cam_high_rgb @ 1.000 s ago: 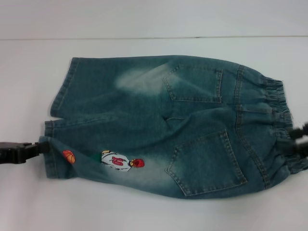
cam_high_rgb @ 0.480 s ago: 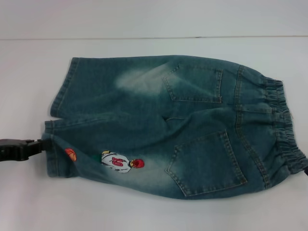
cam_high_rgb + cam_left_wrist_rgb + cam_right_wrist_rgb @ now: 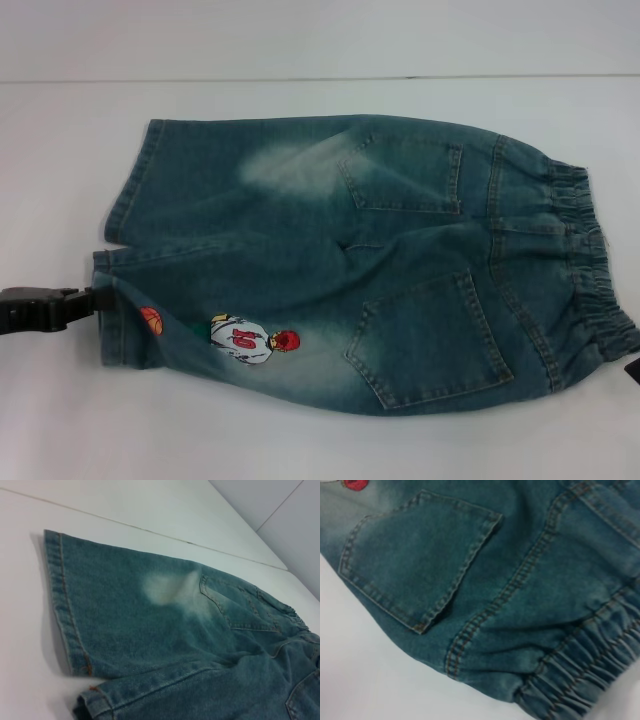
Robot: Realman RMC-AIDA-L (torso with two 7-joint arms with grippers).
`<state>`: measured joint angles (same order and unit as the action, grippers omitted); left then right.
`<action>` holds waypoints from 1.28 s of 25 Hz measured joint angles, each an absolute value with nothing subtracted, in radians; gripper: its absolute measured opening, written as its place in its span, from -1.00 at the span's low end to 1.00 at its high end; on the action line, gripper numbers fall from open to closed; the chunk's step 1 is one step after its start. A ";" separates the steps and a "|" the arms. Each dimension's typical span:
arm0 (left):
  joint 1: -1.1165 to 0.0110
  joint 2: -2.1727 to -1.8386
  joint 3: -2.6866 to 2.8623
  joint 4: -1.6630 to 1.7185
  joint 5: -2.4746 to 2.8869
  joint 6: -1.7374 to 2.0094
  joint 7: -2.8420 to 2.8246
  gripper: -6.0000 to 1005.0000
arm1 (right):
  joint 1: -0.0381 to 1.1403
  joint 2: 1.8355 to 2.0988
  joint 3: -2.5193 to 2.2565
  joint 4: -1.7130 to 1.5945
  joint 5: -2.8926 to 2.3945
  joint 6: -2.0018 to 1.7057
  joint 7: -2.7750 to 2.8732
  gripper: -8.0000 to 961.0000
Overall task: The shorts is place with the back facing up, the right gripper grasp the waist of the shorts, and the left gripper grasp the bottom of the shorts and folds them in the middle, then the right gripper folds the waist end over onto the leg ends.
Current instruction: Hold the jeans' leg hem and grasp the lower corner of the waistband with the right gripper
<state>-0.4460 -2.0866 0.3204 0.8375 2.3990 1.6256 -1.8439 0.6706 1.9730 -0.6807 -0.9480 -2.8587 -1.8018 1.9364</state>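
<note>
The denim shorts lie spread on the white table, back pockets up, with the elastic waist to the right and the leg ends to the left. My left gripper reaches in from the left edge, its tip pinched on the near leg's hem beside the basketball patch. The left wrist view looks along both leg hems. Only a dark corner of my right gripper shows at the right edge, just off the waist's near corner. The right wrist view shows the waistband and a back pocket up close.
A seam crosses the white tabletop behind the shorts. Bare white tabletop surrounds the garment on all sides.
My right gripper has slid from the waistband down and out to the frame's right edge. My left gripper has pushed slightly right, and the near leg's hem has shifted with it.
</note>
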 joint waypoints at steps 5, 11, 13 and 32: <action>-0.446 -2.089 0.321 0.837 2.399 1.626 -1.844 -0.90 | 0.683 1.984 -0.700 -0.913 -2.860 -1.769 1.936 0.36; -0.446 -2.089 0.321 0.831 2.390 1.626 -1.840 -0.90 | 0.695 1.993 -0.708 -0.902 -2.858 -1.744 1.936 0.34; -0.446 -2.089 0.320 0.826 2.387 1.626 -1.837 -0.90 | 0.700 1.994 -0.707 -0.899 -2.855 -1.740 1.934 0.34; -0.444 -2.088 0.319 0.824 2.387 1.617 -1.833 -0.90 | 0.694 1.995 -0.702 -0.897 -2.796 -1.743 1.900 0.30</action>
